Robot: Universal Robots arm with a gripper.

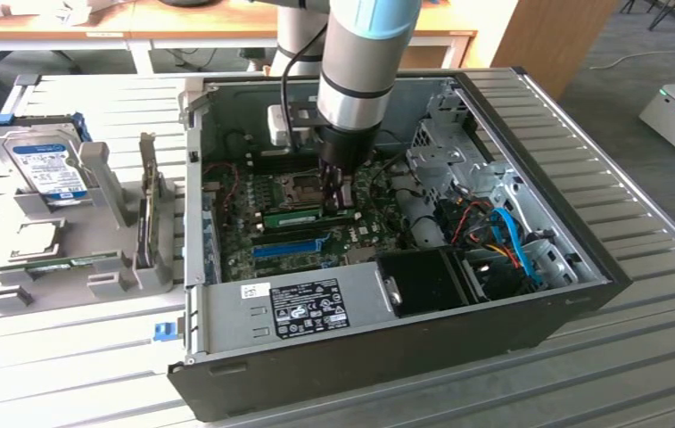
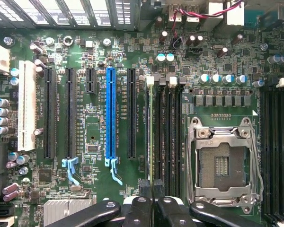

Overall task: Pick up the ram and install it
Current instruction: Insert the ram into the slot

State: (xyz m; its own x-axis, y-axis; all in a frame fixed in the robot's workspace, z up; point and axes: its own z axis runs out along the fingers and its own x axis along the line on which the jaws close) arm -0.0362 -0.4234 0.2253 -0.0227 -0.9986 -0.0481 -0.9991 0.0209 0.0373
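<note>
Ram (image 2: 154,132) is held clamped between jaws at one end; long axis is laid straight out from jaws, along memory slots (image 2: 173,132)

On table (image 1: 63,357), case (image 1: 432,348); beside it on the exterior view's left, rack (image 1: 135,259) with drive (image 1: 49,169) standing in it. Inside case, motherboard (image 1: 242,236) flat on the floor; fan (image 1: 426,281) and cables (image 1: 510,236) toward the exterior view's right. On motherboard, ram (image 2: 154,132) on edge in a slot between card slots (image 2: 110,113) and socket (image 2: 222,163); gripper (image 2: 153,187) on ram's end.
</note>
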